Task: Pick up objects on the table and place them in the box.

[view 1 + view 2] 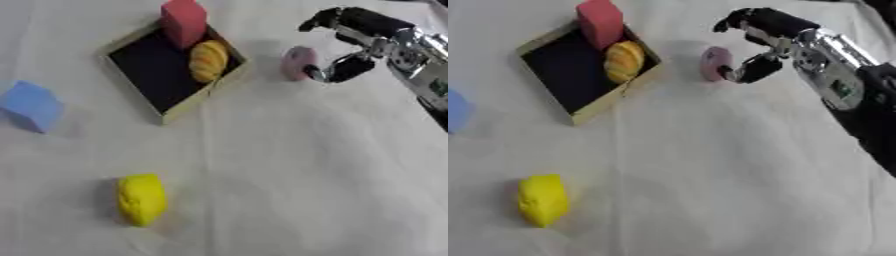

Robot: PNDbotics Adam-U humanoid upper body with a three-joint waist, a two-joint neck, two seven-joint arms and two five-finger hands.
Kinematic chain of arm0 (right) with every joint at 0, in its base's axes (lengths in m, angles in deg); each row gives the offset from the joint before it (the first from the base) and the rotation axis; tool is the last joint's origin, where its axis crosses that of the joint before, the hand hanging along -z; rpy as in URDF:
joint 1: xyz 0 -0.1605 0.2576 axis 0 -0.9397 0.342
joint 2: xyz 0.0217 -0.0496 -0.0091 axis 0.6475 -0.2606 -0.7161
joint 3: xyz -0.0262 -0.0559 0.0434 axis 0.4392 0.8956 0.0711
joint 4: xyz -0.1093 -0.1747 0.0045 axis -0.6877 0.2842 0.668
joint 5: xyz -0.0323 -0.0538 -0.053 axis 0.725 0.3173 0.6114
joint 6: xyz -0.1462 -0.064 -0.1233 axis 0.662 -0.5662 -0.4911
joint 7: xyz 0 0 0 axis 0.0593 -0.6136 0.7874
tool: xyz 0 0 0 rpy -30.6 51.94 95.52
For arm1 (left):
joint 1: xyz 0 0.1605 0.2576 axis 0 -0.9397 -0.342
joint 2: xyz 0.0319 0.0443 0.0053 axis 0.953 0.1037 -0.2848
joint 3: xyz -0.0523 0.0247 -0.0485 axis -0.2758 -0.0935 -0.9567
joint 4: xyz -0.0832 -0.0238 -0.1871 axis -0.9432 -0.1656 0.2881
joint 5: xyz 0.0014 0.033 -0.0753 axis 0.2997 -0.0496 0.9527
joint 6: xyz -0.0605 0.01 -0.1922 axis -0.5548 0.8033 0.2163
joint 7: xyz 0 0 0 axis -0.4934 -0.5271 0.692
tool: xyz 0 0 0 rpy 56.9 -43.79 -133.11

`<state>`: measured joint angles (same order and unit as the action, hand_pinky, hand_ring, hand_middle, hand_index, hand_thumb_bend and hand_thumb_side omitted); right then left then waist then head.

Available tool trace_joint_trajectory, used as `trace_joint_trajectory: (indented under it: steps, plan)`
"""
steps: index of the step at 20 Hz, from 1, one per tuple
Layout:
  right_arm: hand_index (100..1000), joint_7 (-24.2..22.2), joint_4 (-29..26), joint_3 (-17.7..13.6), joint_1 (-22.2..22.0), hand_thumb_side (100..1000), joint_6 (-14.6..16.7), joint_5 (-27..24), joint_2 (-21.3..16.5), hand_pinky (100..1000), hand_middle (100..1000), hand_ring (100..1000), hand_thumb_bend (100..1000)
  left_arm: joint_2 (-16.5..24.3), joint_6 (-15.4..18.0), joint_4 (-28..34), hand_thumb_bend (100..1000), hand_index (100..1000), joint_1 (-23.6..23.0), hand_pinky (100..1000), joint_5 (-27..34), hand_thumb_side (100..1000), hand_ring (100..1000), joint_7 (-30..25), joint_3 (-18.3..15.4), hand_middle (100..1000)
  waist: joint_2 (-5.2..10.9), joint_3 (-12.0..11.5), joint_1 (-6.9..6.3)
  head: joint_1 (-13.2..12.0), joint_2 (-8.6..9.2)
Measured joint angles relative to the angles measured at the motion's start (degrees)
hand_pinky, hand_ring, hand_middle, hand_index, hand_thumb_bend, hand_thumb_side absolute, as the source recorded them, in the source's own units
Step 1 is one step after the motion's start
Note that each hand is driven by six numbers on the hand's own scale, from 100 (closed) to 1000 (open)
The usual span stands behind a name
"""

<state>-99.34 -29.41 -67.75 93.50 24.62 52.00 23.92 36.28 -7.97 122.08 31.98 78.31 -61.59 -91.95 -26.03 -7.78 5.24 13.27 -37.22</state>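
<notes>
Right arm of the robot, entering from the far right. The right hand has black fingers and a black thumb with a glossy, segmented look. Behind it, the wrist is a silver metal housing with bright highlights. The forearm is black, with a silver panel carrying a small dark-green mark whose detail cannot be read.

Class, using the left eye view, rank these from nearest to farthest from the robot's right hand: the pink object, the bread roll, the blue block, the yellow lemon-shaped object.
From the right hand:
1. Pink object, right beside the hand.
2. Bread roll, inside the box.
3. Yellow lemon-shaped object, near front left.
4. Blue block, far left edge.
</notes>
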Motion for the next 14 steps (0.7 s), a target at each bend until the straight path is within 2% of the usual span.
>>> trace_joint_trajectory:
  steps: [4,6,10,14]
  plan:
    - [850,-0.1,0.9,0.1,0.2,359,0.1,0.6,0.8,875,757,881,244,0.0,-0.1,0.0,100,754,0.3,682,-0.1,600,677,-0.1,0.0,609,-0.45,-0.1,0.0,0.0,0.01]
    - [809,-0.2,1.5,0.2,0.6,387,0.1,1.0,1.2,869,715,863,168,0.0,-0.1,0.0,100,754,0.3,682,-0.1,601,677,-0.2,0.0,609,-0.55,-0.3,0.0,0.0,0.03]
    - [795,-0.3,2.9,0.3,1.1,438,-0.1,2.2,1.9,863,705,850,153,0.0,-0.1,0.0,100,755,0.3,683,-0.1,601,677,-0.2,0.0,609,-0.76,-0.4,0.0,0.0,0.05]
    - [766,-0.2,4.1,0.3,1.6,432,-0.3,4.1,2.4,853,670,822,144,0.0,-0.1,0.0,100,755,0.4,683,-0.1,600,677,-0.2,0.0,610,-0.76,-0.6,0.0,0.0,0.08]
